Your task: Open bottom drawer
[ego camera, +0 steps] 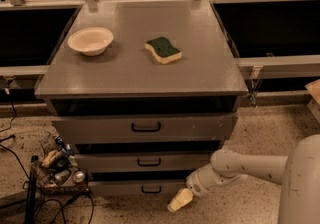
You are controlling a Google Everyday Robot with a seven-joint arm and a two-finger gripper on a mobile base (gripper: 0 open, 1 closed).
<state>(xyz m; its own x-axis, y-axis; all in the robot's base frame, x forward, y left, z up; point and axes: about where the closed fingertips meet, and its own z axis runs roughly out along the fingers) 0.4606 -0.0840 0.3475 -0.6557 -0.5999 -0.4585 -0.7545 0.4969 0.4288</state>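
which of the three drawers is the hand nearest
The bottom drawer, the narrowest front with the smallest black handle; the hand sits just below and right of that handle.

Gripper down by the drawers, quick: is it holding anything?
Gripper: low in front of the bottom drawer, toward its right end; open, holding nothing.
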